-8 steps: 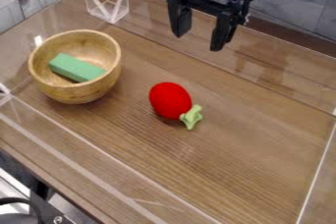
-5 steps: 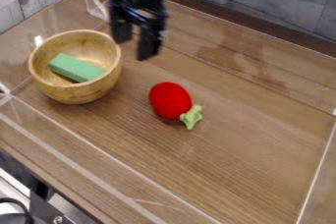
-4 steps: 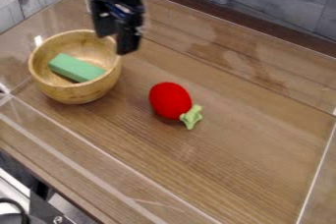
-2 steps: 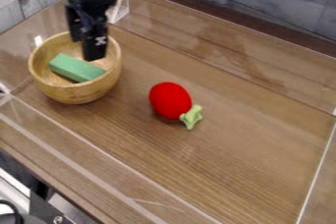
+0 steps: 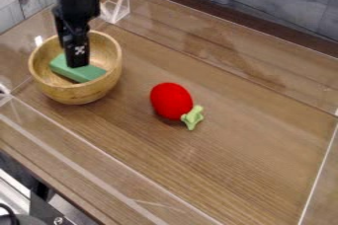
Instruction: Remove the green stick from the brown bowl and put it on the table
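Note:
The green stick (image 5: 82, 72) lies flat inside the brown bowl (image 5: 95, 89), which stands on the table (image 5: 224, 140) at the left. My gripper (image 5: 71, 51) hangs over the bowl's inside, its dark fingers open and pointing down at the stick's far end. Whether the fingertips touch the stick I cannot tell. Nothing is held.
A red toy (image 5: 171, 101) with a pale-green leaf lies right of the bowl near the table's middle. Clear acrylic walls (image 5: 119, 185) border the tabletop on all sides.
The gripper has travelled from the far right side leftward across the table and come down over the bowl, staying open. The stick, bowl and red toy have not moved.

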You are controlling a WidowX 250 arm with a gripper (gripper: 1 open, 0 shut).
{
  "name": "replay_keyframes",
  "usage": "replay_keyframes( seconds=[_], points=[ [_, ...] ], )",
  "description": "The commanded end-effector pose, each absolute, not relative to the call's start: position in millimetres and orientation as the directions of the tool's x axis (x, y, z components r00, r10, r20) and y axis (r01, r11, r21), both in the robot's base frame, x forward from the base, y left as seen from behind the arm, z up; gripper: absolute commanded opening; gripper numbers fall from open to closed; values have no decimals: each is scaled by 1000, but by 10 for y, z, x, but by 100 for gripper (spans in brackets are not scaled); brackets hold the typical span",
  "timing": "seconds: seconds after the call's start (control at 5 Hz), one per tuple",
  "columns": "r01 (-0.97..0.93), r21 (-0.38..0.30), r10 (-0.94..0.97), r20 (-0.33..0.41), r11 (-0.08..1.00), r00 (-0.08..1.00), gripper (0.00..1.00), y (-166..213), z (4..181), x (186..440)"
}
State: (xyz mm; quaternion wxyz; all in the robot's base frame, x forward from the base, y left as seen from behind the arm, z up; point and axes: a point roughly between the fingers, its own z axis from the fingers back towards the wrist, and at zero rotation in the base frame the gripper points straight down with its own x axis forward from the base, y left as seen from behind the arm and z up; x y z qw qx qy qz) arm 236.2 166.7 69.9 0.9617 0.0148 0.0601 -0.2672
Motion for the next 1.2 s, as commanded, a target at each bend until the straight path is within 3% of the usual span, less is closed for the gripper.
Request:
replay_keyframes(
  seconds=[0.0,0.2,0.4,0.6,1.0],
  points=[
    [535,51,-529,-98,843,843,100,1889,850,2436],
    [554,38,-549,-101,832,830,100,1996,838,2424],
    [587,25,-582,-100,810,807,0,1992,667,2471],
    [602,13,-599,-91,798,796,100,1966,524,2516],
    [628,2,-627,-56,778,777,100,1968,422,2505]
  ],
)
